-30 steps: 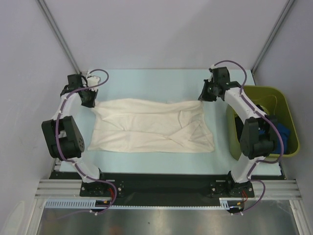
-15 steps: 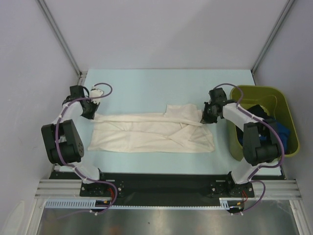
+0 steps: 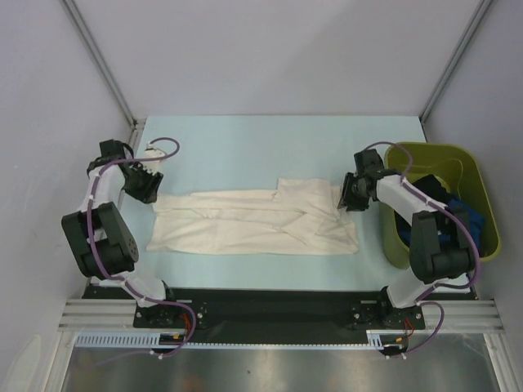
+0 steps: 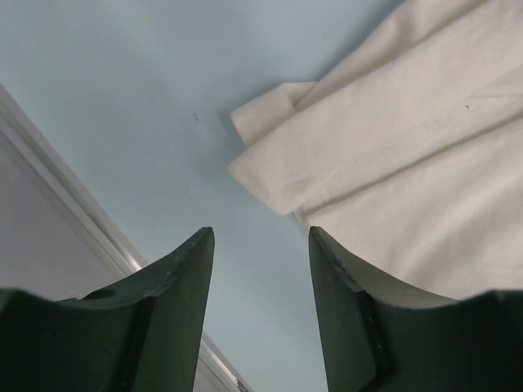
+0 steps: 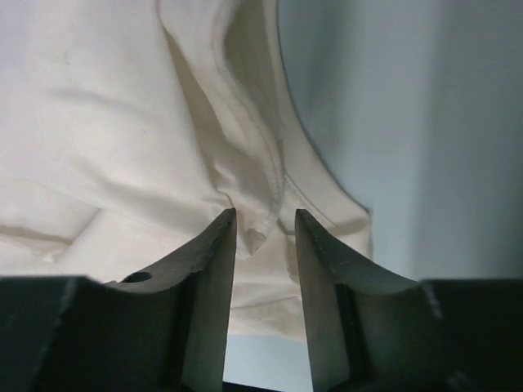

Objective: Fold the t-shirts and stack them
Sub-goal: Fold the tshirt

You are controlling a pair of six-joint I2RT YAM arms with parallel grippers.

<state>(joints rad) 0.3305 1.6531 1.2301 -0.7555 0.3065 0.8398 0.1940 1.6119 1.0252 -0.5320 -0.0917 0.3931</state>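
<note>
A cream t-shirt (image 3: pixel 253 222) lies folded into a long band across the middle of the table (image 3: pixel 245 147). Only the overhead view shows the bin (image 3: pixel 433 149) at the right, with a blue t-shirt (image 3: pixel 476 224) inside. All the views show the jaws. The left gripper (image 4: pixel 261 237) stands part open over bare table, just short of the shirt's corner, holding nothing. The right gripper (image 5: pixel 265 216) is part open with a raised fold of the shirt between its tips, not clamped.

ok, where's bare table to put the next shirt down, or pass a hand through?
Widest free patch: far half of the table, between the cream t-shirt and the back wall. Thin strip between shirt and arm bases. Crowded: both shirt ends, at the left gripper and right gripper; green bin fills the right side.
</note>
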